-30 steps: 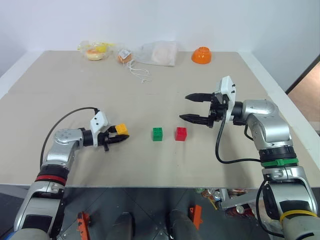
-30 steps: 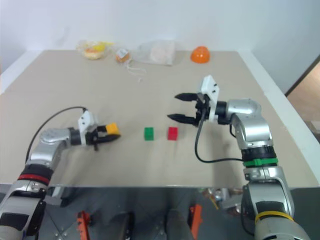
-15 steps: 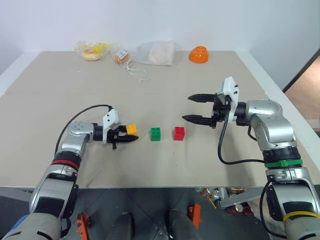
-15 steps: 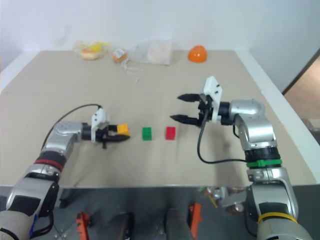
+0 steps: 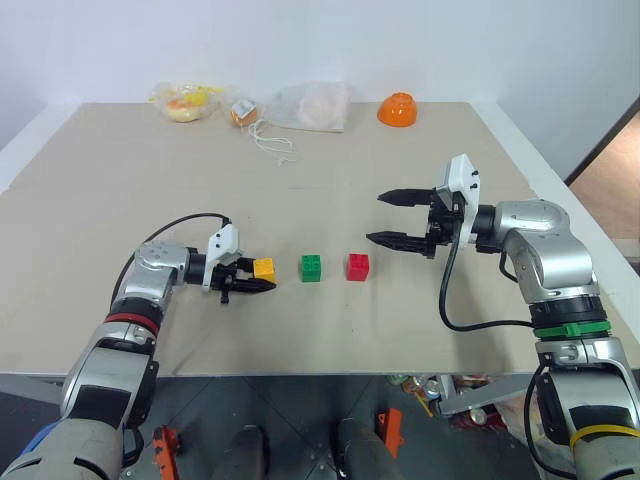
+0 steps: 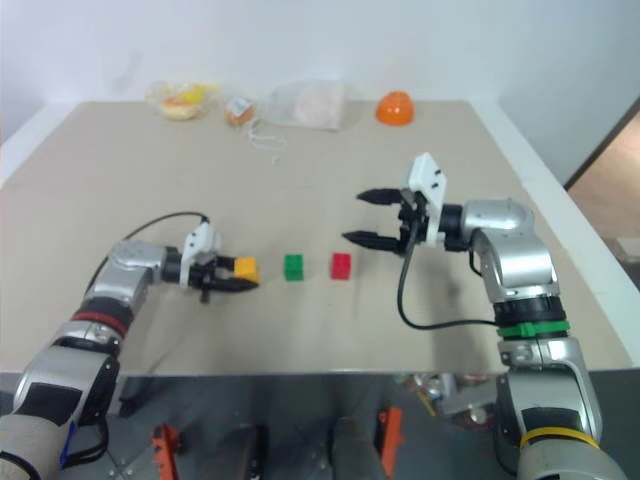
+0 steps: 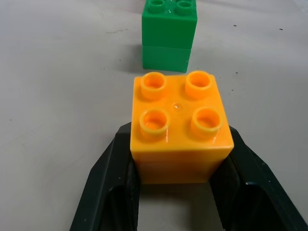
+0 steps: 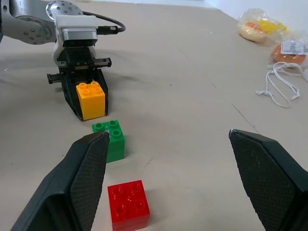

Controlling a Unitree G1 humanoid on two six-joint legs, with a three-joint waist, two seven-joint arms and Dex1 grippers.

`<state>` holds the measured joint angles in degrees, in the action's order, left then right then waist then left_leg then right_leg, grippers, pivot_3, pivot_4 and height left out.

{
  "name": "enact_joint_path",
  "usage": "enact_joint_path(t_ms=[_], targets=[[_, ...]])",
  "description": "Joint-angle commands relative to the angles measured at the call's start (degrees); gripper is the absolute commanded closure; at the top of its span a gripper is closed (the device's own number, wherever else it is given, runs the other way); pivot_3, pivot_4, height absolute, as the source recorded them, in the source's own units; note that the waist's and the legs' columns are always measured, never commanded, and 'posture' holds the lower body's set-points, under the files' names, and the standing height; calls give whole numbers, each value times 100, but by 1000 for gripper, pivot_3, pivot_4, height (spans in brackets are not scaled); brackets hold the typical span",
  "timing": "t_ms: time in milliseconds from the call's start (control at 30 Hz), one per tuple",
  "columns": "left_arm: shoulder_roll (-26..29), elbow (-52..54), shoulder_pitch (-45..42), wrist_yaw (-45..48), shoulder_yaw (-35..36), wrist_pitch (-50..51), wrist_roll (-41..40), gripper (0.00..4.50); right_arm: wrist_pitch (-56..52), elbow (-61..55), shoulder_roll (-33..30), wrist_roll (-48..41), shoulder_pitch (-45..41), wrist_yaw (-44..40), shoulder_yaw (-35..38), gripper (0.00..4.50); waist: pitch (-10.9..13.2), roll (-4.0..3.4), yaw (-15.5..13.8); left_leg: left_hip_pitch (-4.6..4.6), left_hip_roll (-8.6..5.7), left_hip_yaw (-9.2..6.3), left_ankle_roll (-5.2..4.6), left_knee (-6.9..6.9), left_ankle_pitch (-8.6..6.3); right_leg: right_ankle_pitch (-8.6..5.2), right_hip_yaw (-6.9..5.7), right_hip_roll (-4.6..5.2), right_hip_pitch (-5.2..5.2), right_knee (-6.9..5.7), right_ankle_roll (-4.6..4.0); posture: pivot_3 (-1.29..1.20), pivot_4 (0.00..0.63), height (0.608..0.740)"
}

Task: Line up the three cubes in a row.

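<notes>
The left arm reaches out low over the table [image 5: 120, 180] with its forearm bent inward, so that the left gripper [image 5: 258, 277] points across toward the robot's right, angled slightly down. Its two black fingers [image 7: 108, 185] are clamped on the sides of the yellow-orange cube [image 5: 264, 268], which sits studs-up between them at or just above the tabletop; whether it touches the surface cannot be told. Just past the fingertips, in the direction the gripper points, stands the green cube [image 5: 311, 268], near the yellow-orange one but with a gap between them. The red cube [image 5: 358, 266] stands beyond the green one on the same line, also apart from it, so the three lie roughly in a row running away from the left gripper.

The right arm is held higher, elbow out, with the right gripper [image 5: 387, 217] pointing toward the robot's left and hovering above the table. Its fingers [image 8: 89, 168] are spread wide apart and hold nothing. The red cube lies just below and ahead of its fingertips, the green cube a little farther on, and the left gripper with its cube faces it from beyond them.
</notes>
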<state>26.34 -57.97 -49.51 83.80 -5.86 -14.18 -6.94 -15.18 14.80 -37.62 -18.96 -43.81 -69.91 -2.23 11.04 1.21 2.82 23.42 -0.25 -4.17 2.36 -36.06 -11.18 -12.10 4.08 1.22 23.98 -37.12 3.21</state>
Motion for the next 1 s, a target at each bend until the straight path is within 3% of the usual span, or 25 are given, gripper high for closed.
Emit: enact_joint_path(t_ms=[33,600,633,833,1000], targets=[[20,-282,-292,-98,68,-377,137,3145,-27,-236,-90,-103,-58,-2,180,400,0,0,0,0,0,0,0,0,0,0,0,0,0,-1,0,0,150,740],[-161,-751,-534,-57,79,-815,345,3145,-123,-368,-176,-126,8,26,210,400,0,0,-2,1,-1,0,0,-3,0,0,2,0,0,-3,1,0,150,740],[-158,-770,-531,-68,81,-783,354,2127,-126,-370,-178,-127,8,26,208,400,0,0,-2,1,-1,0,0,-3,0,0,2,0,0,-3,1,0,150,740],[-131,-826,-491,-311,119,-959,435,219,-154,-373,-192,-139,-14,22,206,400,0,0,-2,1,-1,0,0,-3,0,-1,2,0,0,-3,2,0,150,740],[68,-805,-386,-295,168,-948,487,53,-178,-366,-188,-149,-54,10,201,400,0,0,2,0,0,0,0,-3,0,0,2,0,0,-4,1,0,150,740]])
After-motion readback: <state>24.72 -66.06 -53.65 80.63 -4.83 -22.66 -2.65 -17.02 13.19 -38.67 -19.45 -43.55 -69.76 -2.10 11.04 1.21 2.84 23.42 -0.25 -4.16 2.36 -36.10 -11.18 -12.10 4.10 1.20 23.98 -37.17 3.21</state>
